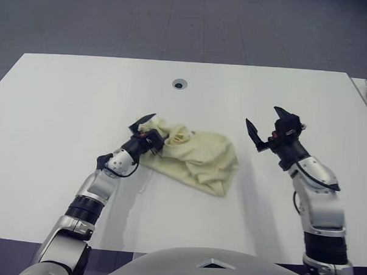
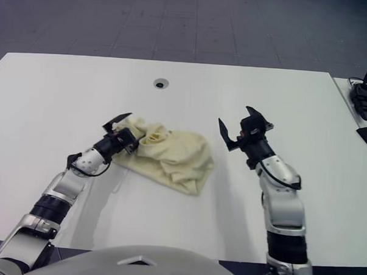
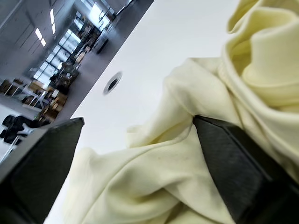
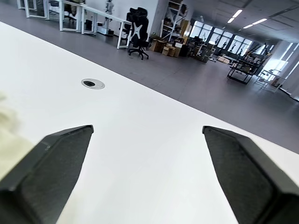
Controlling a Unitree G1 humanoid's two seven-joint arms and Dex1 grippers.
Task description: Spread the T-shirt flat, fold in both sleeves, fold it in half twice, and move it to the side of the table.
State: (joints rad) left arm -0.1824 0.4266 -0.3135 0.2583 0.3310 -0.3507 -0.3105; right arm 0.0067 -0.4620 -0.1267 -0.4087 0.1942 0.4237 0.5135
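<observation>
Both spread: left claw (image 3: 138, 120) straddling T-shirt (image 1: 198, 156) folds, right claw (image 1: 262, 115) over table (image 1: 63, 108).

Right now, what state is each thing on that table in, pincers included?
T-shirt: crumpled in a heap, not yet spread flat.
Left pincer: open, at the shirt's left edge, cloth between its fingers.
Right pincer: open, empty, off to the shirt's right.
Table hole: uncovered, beyond the shirt.

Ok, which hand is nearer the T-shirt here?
Left. The left hand is at the left edge of the crumpled T-shirt, open around a fold of cloth. The right hand is open off to its right, apart from it.
</observation>
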